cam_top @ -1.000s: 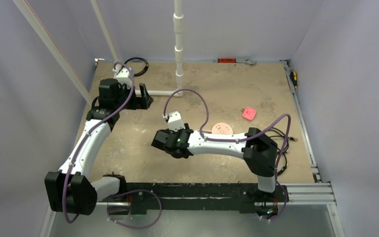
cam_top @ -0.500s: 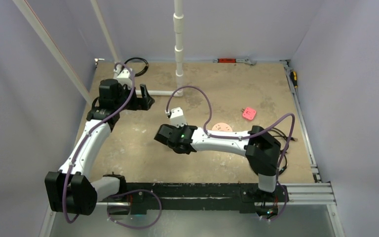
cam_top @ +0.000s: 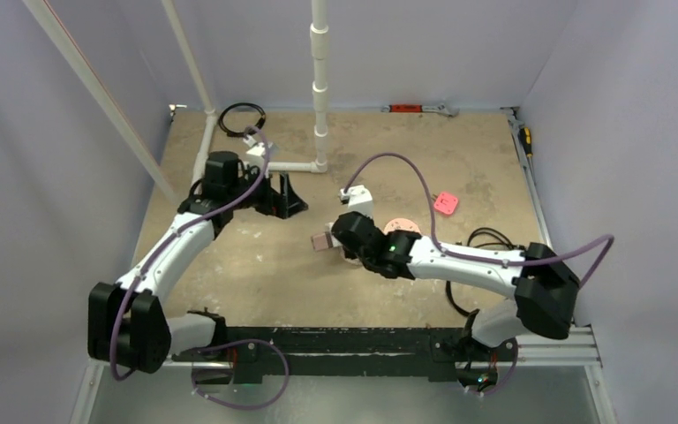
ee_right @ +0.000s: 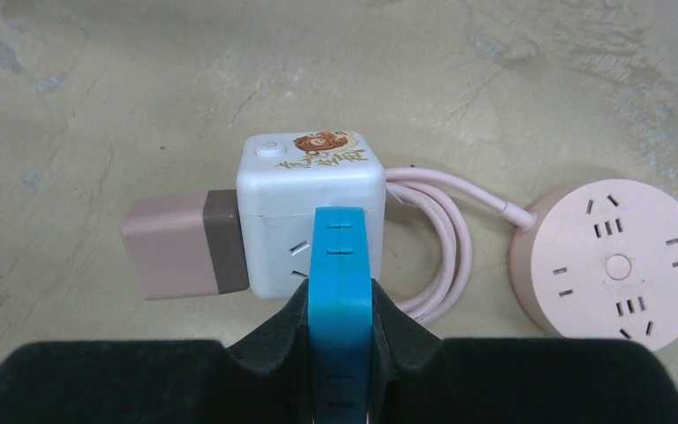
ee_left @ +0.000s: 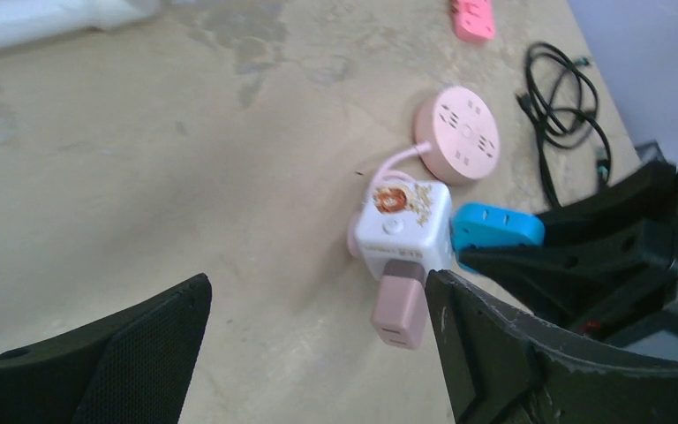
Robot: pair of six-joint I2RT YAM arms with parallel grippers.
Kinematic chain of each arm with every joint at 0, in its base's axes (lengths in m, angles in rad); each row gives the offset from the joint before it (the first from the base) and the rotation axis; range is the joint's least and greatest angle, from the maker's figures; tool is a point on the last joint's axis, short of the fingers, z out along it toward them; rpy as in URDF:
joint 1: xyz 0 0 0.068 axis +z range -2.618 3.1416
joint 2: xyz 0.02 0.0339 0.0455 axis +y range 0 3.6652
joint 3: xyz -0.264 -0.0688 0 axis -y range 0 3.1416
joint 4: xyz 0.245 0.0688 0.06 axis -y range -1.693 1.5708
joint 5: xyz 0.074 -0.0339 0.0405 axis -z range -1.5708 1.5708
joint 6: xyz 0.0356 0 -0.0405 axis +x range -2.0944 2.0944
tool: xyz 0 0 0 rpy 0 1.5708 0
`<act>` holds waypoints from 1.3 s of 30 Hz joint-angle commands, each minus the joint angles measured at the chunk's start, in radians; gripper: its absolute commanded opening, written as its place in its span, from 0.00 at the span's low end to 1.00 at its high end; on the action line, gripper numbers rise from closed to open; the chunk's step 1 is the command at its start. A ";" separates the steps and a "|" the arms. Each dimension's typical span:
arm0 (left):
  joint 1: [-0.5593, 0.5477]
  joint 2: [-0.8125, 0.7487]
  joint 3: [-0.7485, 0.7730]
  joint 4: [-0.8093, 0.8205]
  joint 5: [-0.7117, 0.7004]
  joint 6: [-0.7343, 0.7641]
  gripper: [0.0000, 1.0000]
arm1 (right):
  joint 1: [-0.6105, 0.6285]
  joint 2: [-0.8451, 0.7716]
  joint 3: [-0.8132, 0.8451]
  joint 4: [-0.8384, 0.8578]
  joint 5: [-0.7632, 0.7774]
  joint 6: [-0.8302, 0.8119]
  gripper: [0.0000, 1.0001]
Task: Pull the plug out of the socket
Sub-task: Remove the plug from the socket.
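Over on the left, the left arm has swung in from the back-left corner since a second ago. The left gripper point(ee_left: 318, 291) now hangs high with its jaws spread wide, holding nothing. Ahead of it and apart from both fingers lies the plug point(ee_right: 177, 243), a pink block with a brown collar, still seated in the left face of the white cube socket point(ee_right: 300, 185).

The right arm has stretched out flatter and carried its wrist to the right. A second ago it covered the cube; now the plug shows clear beside its tip. The right gripper point(ee_right: 342, 230) has its fingers closed on a blue block. The block sits at the near face of the cube, with the plug just to its left; whether it touches I cannot tell.

To its right a pink cord point(ee_right: 466, 247) loops from the cube to the round socket point(ee_right: 613, 265), which lies flat, near the blue block but apart from it. Further right lie a small pink adapter point(cam_top: 445, 203) and a black cable tangle point(ee_left: 574, 132).

The table point(cam_top: 256, 265) is a tan, scuffed board with pale blotches. Lavender walls point(cam_top: 424, 44) close it in, and a white pipe point(cam_top: 320, 79) stands upright at the back, beyond both grippers. A black cable coil point(cam_top: 241, 117) lies behind the left gripper, near the back wall.

I count two arms, two grippers, one blue block, one plug, one cube socket, one round socket, one pink adapter and two bundles of black cable.
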 commanded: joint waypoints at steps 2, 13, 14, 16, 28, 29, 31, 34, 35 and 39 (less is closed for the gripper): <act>-0.104 0.126 0.003 0.053 0.205 -0.022 0.91 | -0.079 -0.149 -0.094 0.274 -0.073 -0.093 0.00; -0.159 0.258 -0.033 0.201 0.302 -0.124 0.93 | -0.091 -0.246 -0.202 0.395 -0.128 -0.150 0.00; -0.163 0.271 -0.039 0.216 0.313 -0.143 0.95 | -0.091 -0.249 -0.203 0.395 -0.133 -0.151 0.00; -0.169 0.297 -0.044 0.269 0.322 -0.171 0.99 | -0.092 -0.253 -0.209 0.400 -0.149 -0.150 0.00; -0.197 0.343 -0.055 0.306 0.302 -0.204 0.99 | -0.091 -0.220 -0.202 0.444 -0.206 -0.156 0.00; -0.199 0.345 -0.053 0.305 0.304 -0.204 0.99 | -0.091 -0.218 -0.201 0.447 -0.211 -0.156 0.00; -0.199 0.344 -0.052 0.300 0.302 -0.202 0.99 | -0.091 -0.215 -0.201 0.452 -0.217 -0.154 0.00; -0.199 0.337 -0.046 0.286 0.295 -0.191 0.99 | -0.091 -0.216 -0.200 0.453 -0.228 -0.151 0.00; -0.199 0.334 -0.044 0.278 0.291 -0.185 0.99 | -0.091 -0.218 -0.201 0.453 -0.231 -0.151 0.00; -0.199 0.336 -0.040 0.253 0.273 -0.167 0.99 | -0.092 -0.225 -0.204 0.454 -0.249 -0.147 0.00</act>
